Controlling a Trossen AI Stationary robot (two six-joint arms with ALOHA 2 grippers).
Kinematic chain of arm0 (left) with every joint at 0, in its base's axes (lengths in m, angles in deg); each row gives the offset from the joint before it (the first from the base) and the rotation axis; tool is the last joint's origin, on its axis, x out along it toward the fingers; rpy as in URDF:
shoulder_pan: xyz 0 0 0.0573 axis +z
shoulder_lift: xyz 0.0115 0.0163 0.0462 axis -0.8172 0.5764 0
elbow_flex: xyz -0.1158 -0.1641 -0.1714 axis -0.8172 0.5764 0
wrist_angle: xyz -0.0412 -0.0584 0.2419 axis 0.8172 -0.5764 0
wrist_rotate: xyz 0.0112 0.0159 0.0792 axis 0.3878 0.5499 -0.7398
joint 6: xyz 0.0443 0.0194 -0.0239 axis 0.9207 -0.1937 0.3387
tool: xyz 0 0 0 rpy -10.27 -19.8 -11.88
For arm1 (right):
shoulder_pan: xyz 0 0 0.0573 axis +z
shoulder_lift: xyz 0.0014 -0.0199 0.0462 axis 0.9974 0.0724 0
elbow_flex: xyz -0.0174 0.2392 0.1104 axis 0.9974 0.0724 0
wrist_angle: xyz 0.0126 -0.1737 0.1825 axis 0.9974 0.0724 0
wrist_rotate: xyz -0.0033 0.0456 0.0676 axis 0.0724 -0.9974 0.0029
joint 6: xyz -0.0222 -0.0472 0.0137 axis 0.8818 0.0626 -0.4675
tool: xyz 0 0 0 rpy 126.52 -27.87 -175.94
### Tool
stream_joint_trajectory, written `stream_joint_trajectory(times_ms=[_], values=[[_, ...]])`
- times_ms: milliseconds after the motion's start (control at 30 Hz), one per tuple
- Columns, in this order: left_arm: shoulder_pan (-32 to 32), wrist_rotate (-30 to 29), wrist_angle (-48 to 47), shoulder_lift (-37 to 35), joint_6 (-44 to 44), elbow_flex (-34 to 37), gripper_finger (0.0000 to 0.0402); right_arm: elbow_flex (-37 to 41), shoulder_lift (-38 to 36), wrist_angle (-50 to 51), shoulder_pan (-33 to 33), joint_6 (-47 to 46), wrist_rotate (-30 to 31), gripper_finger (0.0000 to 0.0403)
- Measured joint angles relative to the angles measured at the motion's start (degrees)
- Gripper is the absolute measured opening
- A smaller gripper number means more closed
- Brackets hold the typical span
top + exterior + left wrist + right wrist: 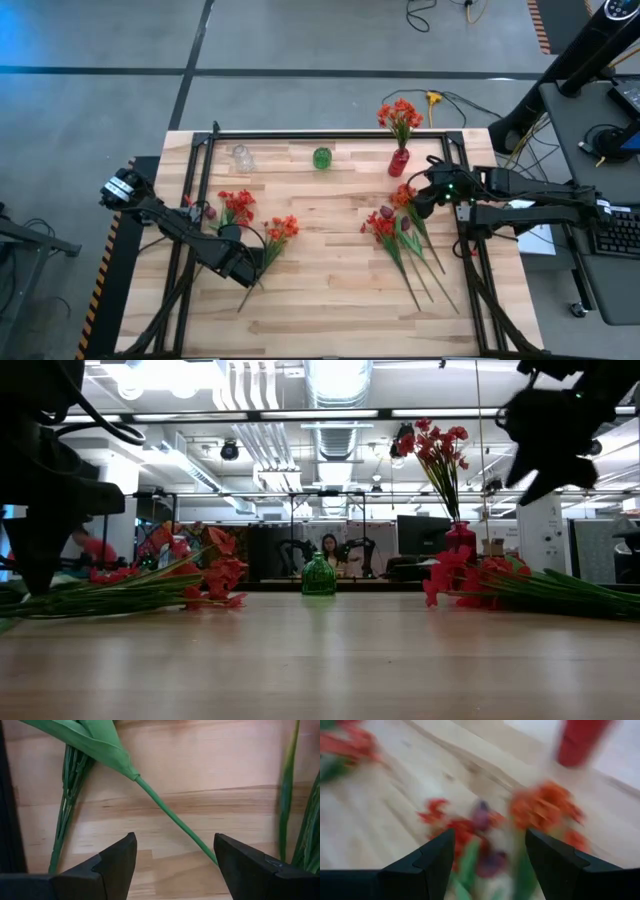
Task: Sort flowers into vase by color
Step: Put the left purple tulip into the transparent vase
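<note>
Your left gripper (250,262) sits low over the left part of the table (330,300), jaws spread wide and holding nothing; one green stem (175,817) runs slantwise between its fingers (117,862), and the left bunch of flowers (258,228) lies just beside it; toward the far edge stand a clear vase (241,157), a green vase (321,158) and a red vase (399,161) already holding orange blooms (400,113); your right gripper (425,198) hovers with jaws parted and empty above the heads of the right bunch (392,225), whose stems trail toward the near edge.
</note>
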Motion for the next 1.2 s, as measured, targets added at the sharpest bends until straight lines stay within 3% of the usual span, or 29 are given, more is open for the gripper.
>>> stream_joint_trajectory(times_ms=[233,400,600,1000,1200], values=[[0.00,-0.19,-0.17,0.04,1.22,0.03,0.0247,0.22,8.21,-22.54,5.75,6.95,0.21,0.0233],[0.00,-0.23,-0.17,0.04,1.22,0.03,0.0247,-2.78,11.80,-12.14,6.31,5.55,3.86,0.0233],[0.00,-0.24,-0.17,0.05,0.92,0.05,0.0247,-3.56,10.41,-0.85,6.33,1.88,6.41,0.0233],[0.11,-0.23,0.35,0.23,-2.25,0.07,0.0246,-3.56,8.38,0.07,6.33,5.39,6.53,0.0233],[0.55,-1.15,0.70,2.79,-2.96,0.07,0.0226,-3.56,8.65,0.04,6.33,7.13,6.52,0.0233]])
